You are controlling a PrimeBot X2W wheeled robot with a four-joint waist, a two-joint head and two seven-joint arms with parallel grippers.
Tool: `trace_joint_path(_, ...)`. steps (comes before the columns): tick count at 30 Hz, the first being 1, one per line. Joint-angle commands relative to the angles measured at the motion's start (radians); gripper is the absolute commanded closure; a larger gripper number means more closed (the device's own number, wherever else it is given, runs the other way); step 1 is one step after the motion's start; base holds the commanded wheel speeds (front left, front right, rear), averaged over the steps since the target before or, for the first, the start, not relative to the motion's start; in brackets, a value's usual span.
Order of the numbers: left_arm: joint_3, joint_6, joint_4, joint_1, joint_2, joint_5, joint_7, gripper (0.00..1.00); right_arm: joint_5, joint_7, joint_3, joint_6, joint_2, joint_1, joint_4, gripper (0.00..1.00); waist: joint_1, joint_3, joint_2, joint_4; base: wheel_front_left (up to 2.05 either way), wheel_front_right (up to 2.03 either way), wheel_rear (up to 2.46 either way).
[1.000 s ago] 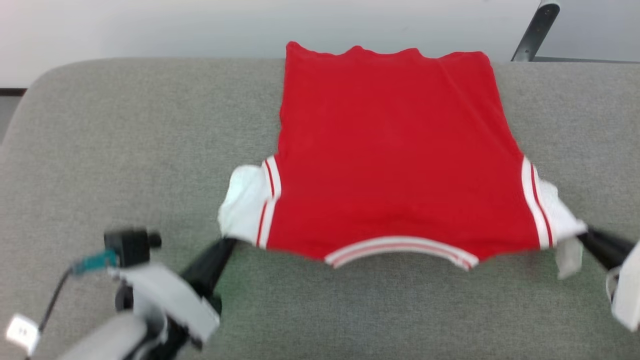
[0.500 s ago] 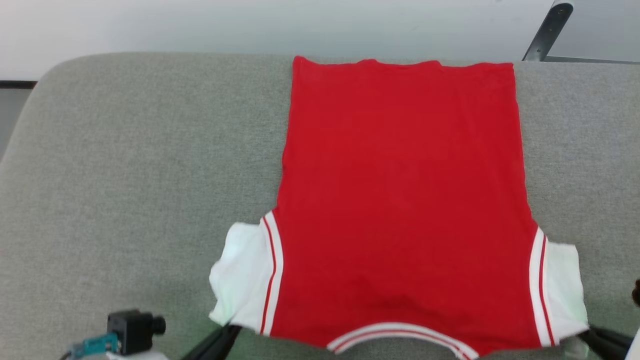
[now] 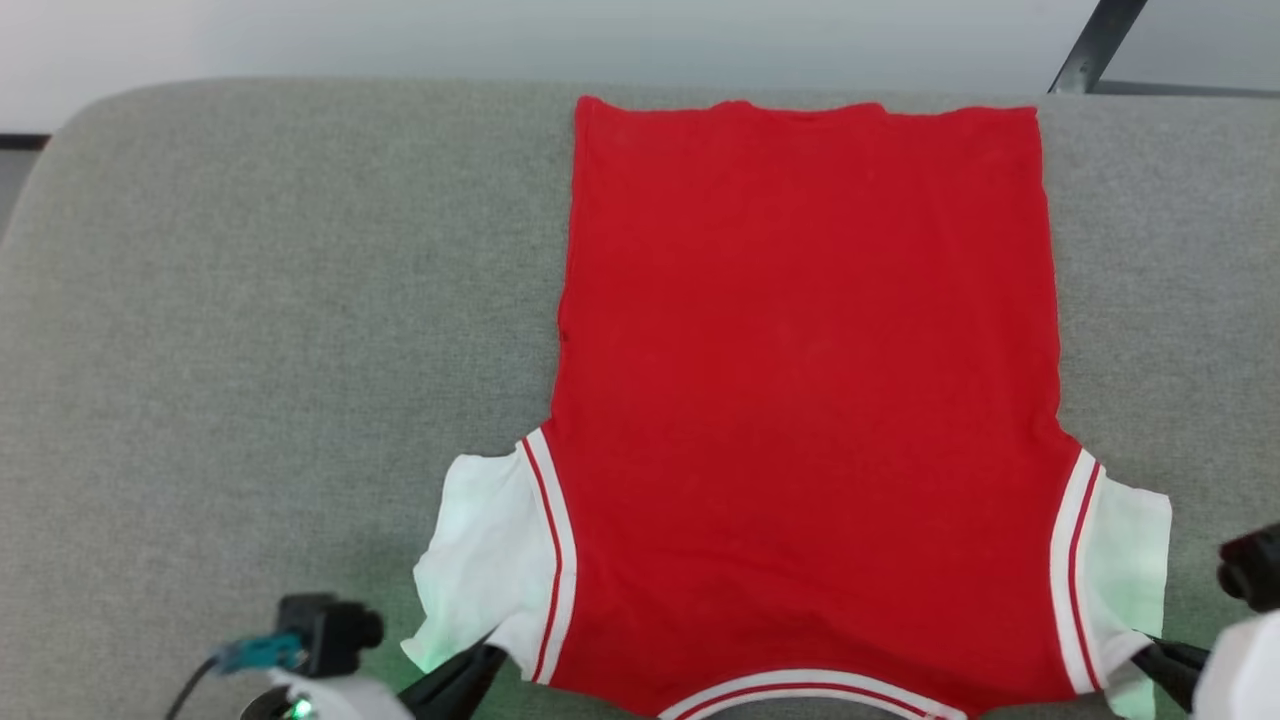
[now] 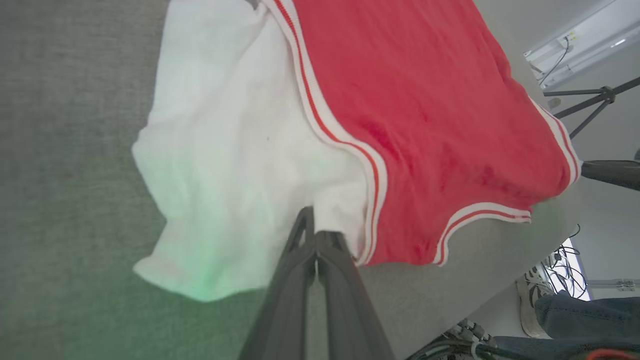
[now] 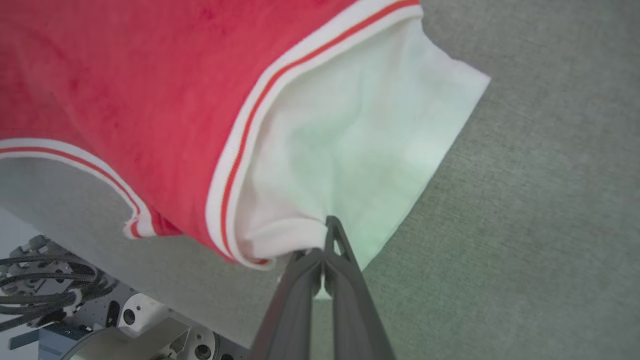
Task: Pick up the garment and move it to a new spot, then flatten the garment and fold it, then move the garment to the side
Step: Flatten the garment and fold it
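Note:
The garment [image 3: 805, 400], a red shirt with white sleeves and striped trim, lies spread flat on the grey cushioned surface [image 3: 250, 350], collar toward me at the near edge. My left gripper [image 3: 490, 655] is shut on the garment at the left white sleeve [image 4: 240, 150] near the shoulder seam. My right gripper [image 3: 1140, 645] is shut on the right white sleeve [image 5: 350, 145]. In the left wrist view the left gripper [image 4: 312, 227] pinches the sleeve cloth; in the right wrist view the right gripper [image 5: 330, 225] does the same.
The grey surface's far edge [image 3: 300, 90] meets a pale floor. A dark stand leg [image 3: 1095, 45] rises at the far right. Cables [image 5: 45, 285] and robot base parts lie below the near edge. A person's leg and shoe [image 4: 555, 305] are beside the surface.
The shirt has been drawn toward me and stretched out longer and flatter, its far hem now straight. Both grippers stay shut on the sleeves. The head view has also shifted.

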Motion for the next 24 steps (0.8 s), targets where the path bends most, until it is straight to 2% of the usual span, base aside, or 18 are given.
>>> trace_joint_path(1,-0.008,-0.006,0.026,-0.028,-0.023,0.013,0.017,1.00,-0.009,-0.011,0.030,-0.001,0.000,-0.035,0.030,1.00,0.0000,0.016,0.0000,0.003,0.00,0.00,0.00)
trace_joint_path(6,-0.047,-0.012,0.126,-0.081,-0.072,0.046,0.076,1.00,-0.015,-0.039,0.119,-0.001,-0.001,-0.098,0.140,1.00,0.0000,0.042,0.0000,0.006,0.00,0.00,0.00)
trace_joint_path(11,-0.063,-0.018,0.208,-0.091,-0.111,0.051,0.087,1.00,-0.034,-0.080,0.192,-0.001,0.000,-0.117,0.235,1.00,0.0000,0.056,0.0000,0.009,0.00,0.00,0.00)
trace_joint_path(19,-0.066,-0.036,0.270,-0.110,-0.139,0.055,0.082,1.00,-0.028,-0.142,0.240,-0.003,0.005,-0.154,0.316,1.00,0.0000,0.057,0.0000,0.011,0.00,0.00,0.00)
trace_joint_path(20,-0.065,-0.038,0.274,-0.110,-0.139,0.055,0.080,1.00,-0.030,-0.156,0.241,-0.003,0.004,-0.158,0.319,0.97,0.0000,0.054,0.0000,0.010,0.00,0.00,0.00)
trace_joint_path(21,-0.064,-0.040,0.276,-0.108,-0.140,0.053,0.078,1.00,-0.031,-0.168,0.241,-0.004,0.005,-0.165,0.322,0.65,0.0000,0.051,0.0000,0.009,0.00,0.00,0.00)
trace_joint_path(22,-0.063,-0.041,0.279,-0.106,-0.141,0.052,0.076,1.00,-0.026,-0.181,0.232,-0.005,0.009,-0.173,0.322,0.13,0.0000,0.046,0.0000,0.008,0.00,0.00,0.00)
trace_joint_path(23,-0.063,-0.042,0.280,-0.104,-0.141,0.051,0.073,1.00,-0.020,-0.193,0.219,-0.005,0.011,-0.180,0.318,0.00,0.0000,0.042,0.0000,0.007,0.00,0.00,0.00)
trace_joint_path(24,-0.063,-0.043,0.279,-0.101,-0.141,0.051,0.070,1.00,-0.015,-0.198,0.205,-0.005,0.007,-0.186,0.309,0.00,0.0000,0.038,0.0000,0.006,0.00,0.00,0.00)
